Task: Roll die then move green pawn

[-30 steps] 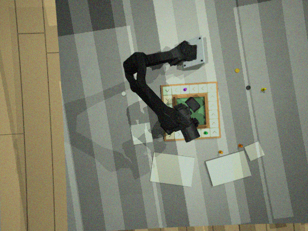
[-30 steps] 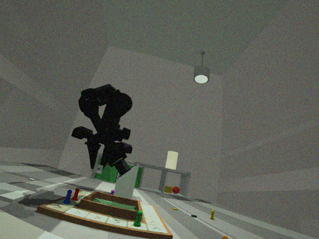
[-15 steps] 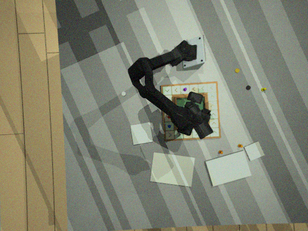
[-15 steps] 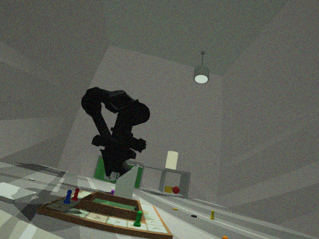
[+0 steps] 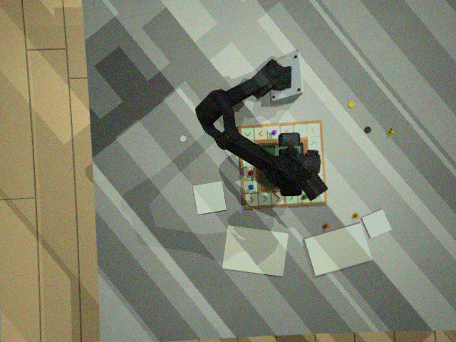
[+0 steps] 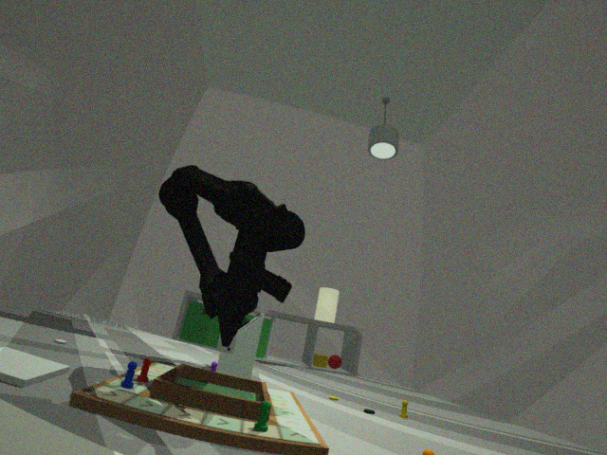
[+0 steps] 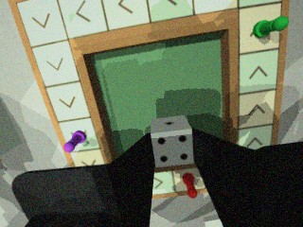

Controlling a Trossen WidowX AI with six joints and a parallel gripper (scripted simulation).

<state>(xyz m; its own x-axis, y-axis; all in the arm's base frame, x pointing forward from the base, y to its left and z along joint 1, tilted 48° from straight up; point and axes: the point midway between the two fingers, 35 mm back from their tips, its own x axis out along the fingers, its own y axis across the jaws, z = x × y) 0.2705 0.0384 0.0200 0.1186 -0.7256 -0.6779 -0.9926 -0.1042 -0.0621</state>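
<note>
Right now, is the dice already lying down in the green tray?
No, the die is pinched in the gripper, held up above the green tray.

we see a grey table top (image 5: 154,287) patterned with diagonal stripes, its left edge meeting a wood plank floor (image 5: 40,184). the game board (image 5: 318,127) with its wooden frame lies flat on it near the middle, and the arm's pale base plate (image 5: 294,92) sits just beyond. four pale sheets (image 5: 254,254) lie near the board's near side. small loose pieces lie scattered: a white disc (image 5: 182,138), a yellow disc (image 5: 351,104), a dark disc (image 5: 367,129), a yellow pawn (image 5: 390,131) and two orange pawns (image 5: 326,225).
</note>
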